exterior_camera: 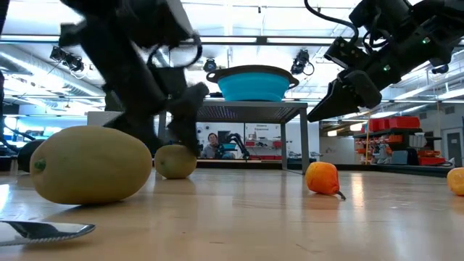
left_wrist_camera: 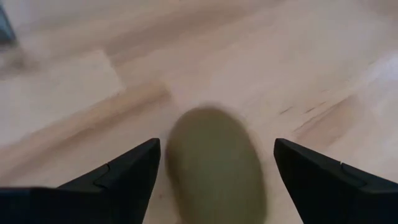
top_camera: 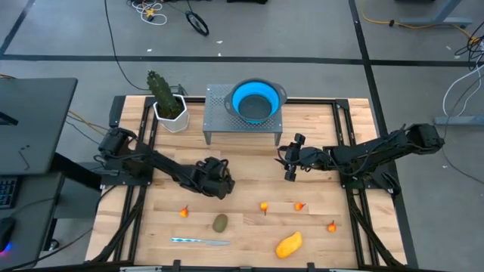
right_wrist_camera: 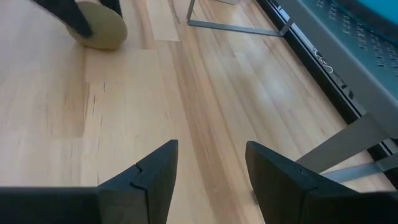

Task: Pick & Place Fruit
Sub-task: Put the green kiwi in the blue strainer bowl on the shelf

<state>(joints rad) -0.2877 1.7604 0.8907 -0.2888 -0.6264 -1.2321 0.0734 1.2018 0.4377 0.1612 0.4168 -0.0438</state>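
One olive-green oval fruit (left_wrist_camera: 214,168) lies on the wooden table between the two fingers of my left gripper (left_wrist_camera: 217,144), which is open and slants down over it near the table's middle (top_camera: 219,183). The fingers stand on either side of the oval without touching it. In the low view this oval (exterior_camera: 175,161) rests on the table under the dark gripper. A second olive-green oval (top_camera: 220,222) lies nearer the front edge. My right gripper (top_camera: 287,160) hovers open above bare wood right of the middle, with nothing between its fingers (right_wrist_camera: 211,146).
Several small orange-red bits (top_camera: 264,205) (top_camera: 184,212) (top_camera: 331,226) and a yellow-orange oblong (top_camera: 288,244) lie toward the front. A knife (top_camera: 198,241) lies at the front left. A blue bowl (top_camera: 257,102) sits on a grey stand at the far edge, with a potted cactus (top_camera: 166,98) to its left.
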